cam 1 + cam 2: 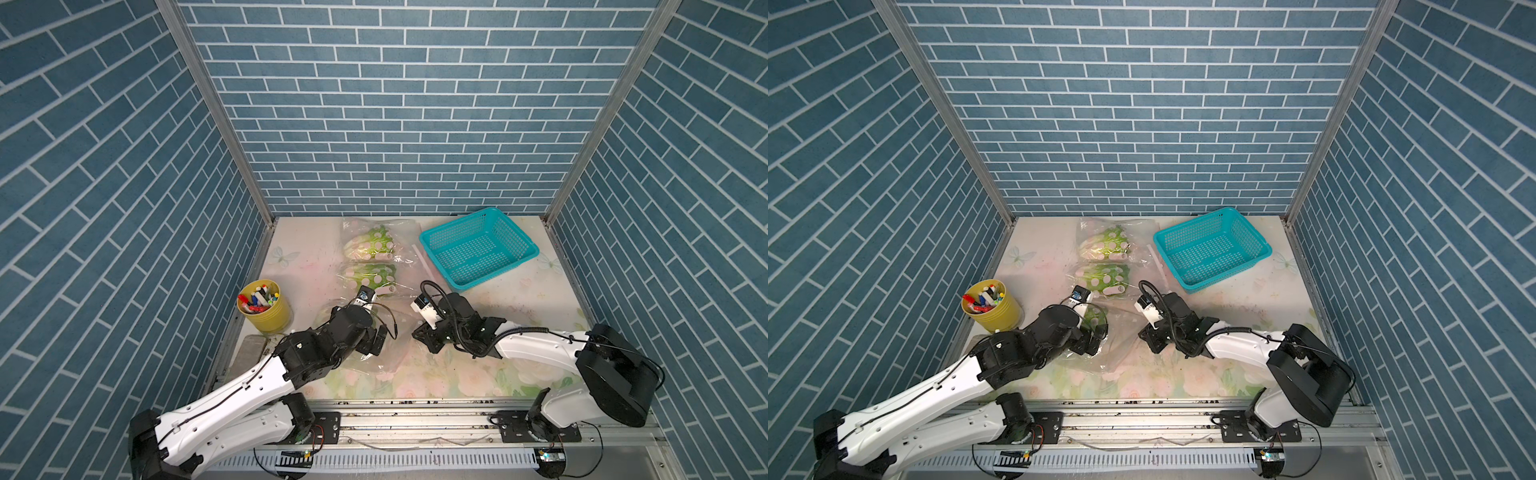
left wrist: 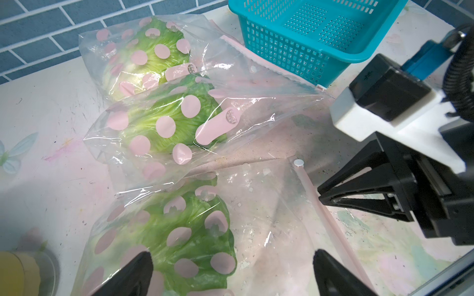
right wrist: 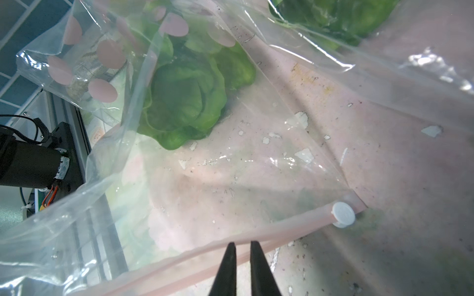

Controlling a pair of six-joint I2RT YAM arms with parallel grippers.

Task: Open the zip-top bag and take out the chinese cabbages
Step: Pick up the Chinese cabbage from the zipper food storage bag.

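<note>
Three clear zip-top bags with pink dots lie in a row, each holding one of the chinese cabbages. The nearest bag (image 2: 269, 217) holds a green cabbage (image 2: 184, 235), the same head as the cabbage (image 3: 184, 102) in the right wrist view. My left gripper (image 2: 230, 253) hangs open over this bag, one finger by the cabbage's leaves. My right gripper (image 3: 243, 243) is nearly shut just above the bag's pink zip strip (image 3: 282, 225), near its white end button (image 3: 343, 214). In a top view the grippers are apart, the left (image 1: 380, 336) over that bag and the right at its right edge. The middle bag (image 1: 372, 276) and far bag (image 1: 374, 241) lie untouched.
A teal basket (image 1: 478, 249) stands empty at the back right, close to the far bag's zip edge. A yellow cup of markers (image 1: 262, 307) stands at the left edge, with a grey block (image 1: 249, 349) in front of it. Brick-pattern walls enclose three sides.
</note>
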